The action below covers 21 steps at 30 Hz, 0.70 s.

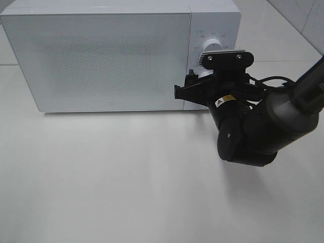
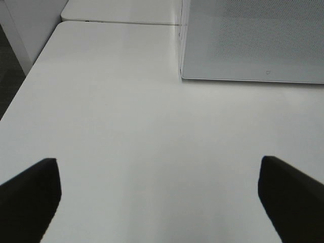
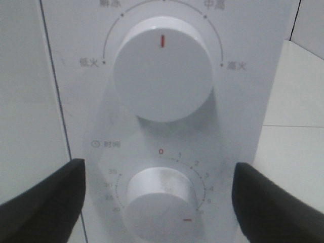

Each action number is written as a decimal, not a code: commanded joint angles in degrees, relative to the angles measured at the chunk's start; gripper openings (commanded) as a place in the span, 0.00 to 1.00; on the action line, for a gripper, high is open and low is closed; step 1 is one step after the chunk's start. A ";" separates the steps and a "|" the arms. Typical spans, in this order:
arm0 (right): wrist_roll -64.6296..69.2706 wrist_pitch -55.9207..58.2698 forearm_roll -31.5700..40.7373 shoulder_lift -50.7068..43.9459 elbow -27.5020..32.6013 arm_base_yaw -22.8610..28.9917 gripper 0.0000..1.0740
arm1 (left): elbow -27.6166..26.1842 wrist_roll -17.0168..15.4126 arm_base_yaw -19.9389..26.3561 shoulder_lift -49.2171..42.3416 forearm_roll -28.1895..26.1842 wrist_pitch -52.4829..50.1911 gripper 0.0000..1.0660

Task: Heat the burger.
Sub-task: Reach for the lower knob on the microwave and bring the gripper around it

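— Saw the boxy white microwave [image 1: 101, 55] across the upper left of the high view, door shut. Found no round golden-bunned burger anywhere; probably inside, couldn't confirm.
— Noted the black left gripper [image 2: 161, 200] low in frame, spread wide and empty over the plain white table [image 2: 152, 126].
— Step in hand?
— Judged timer-setting. Spotted the black right gripper [image 3: 159, 201] released, straddling the small white timer knob [image 3: 161, 207] low in frame, not touching. Called for closing squarely, then twisting.

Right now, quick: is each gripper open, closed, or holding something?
Left gripper: open, holding nothing.
Right gripper: open, fingers either side of the lower dial, not gripping it.
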 commanded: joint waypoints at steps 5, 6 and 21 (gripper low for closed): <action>0.80 -0.63 -0.69 0.80 -1.89 -0.34 0.71 | 0.17 0.06 0.11 -0.34 -0.34 -0.57 0.92; 1.15 -0.57 -0.74 0.80 -2.01 -0.34 0.71 | 0.17 0.06 0.11 -0.34 -0.34 -0.57 0.92; 1.83 -0.11 -0.97 2.81 -2.12 -0.34 0.71 | 0.17 0.06 0.11 -0.34 -0.34 -0.57 0.92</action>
